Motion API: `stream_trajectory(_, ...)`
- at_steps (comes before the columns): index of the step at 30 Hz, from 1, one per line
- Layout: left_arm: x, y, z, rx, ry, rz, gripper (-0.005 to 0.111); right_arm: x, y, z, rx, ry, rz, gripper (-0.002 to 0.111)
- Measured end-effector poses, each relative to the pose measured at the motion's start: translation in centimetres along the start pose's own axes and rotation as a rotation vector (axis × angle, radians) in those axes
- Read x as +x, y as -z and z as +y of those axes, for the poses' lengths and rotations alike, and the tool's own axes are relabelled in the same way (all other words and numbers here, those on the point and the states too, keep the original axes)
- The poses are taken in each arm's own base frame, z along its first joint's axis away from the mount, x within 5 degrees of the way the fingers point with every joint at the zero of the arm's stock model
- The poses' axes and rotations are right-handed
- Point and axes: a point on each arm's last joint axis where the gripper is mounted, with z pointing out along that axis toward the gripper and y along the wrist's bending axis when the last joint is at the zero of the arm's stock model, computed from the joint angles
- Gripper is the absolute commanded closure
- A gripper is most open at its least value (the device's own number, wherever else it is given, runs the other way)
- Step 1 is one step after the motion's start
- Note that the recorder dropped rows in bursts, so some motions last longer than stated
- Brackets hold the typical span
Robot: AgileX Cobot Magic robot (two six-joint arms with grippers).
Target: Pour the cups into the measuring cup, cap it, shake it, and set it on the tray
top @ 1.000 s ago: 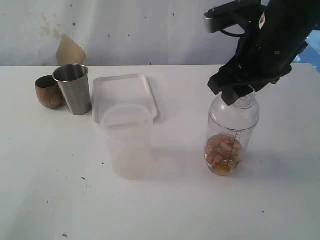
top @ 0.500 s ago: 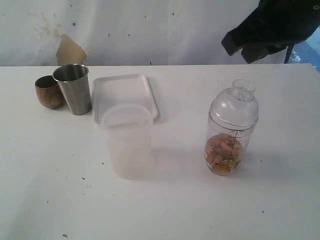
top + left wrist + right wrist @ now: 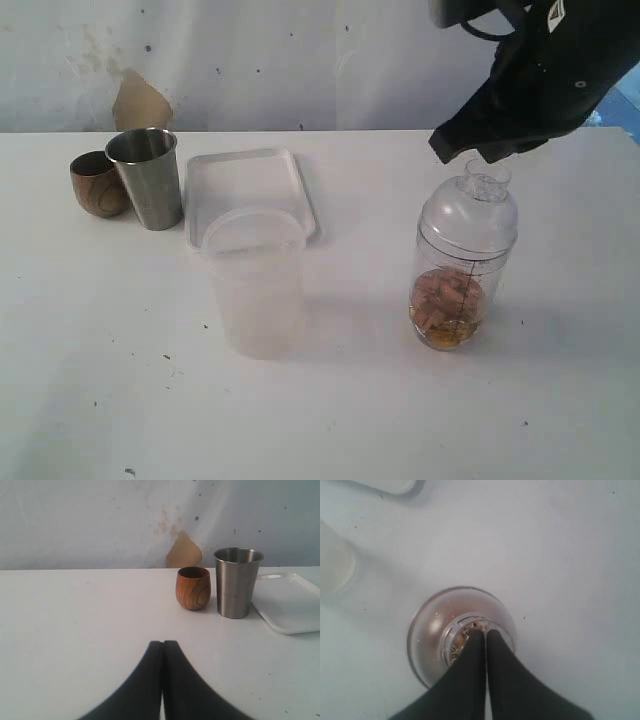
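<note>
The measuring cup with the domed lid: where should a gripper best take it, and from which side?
Probably the straight wall of the measuring cup just below the domed lid, from the side: it stands upright, and the rounded lid would likely slip.

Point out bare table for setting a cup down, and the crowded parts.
Free: between frosted tumbler and measuring cup; table nearer the camera than both. Crowded: wooden cup, steel tumbler, tray and frosted tumbler cluster tightly.
</note>
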Motion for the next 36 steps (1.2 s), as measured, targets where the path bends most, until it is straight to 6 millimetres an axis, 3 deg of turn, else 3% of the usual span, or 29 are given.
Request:
stream_trajectory(7, 0.0, 0.0, 0.0, 0.000, 0.000, 0.000, 0.107, 0.8, -1.8, 0.5, -0.024, -0.001, 0.041, 0.108)
stream_trajectory(28, 0.0, 0.0, 0.0, 0.000, 0.000, 0.000, 0.107, 1.3, -2.6, 1.1, -0.071, -0.022, 0.046, 0.108)
stream_trajectory(36, 0.0, 0.0, 0.0, 0.000, 0.000, 0.000, 0.107, 1.1, -4.2, 1.1, -0.073, -0.018, 0.077, 0.108)
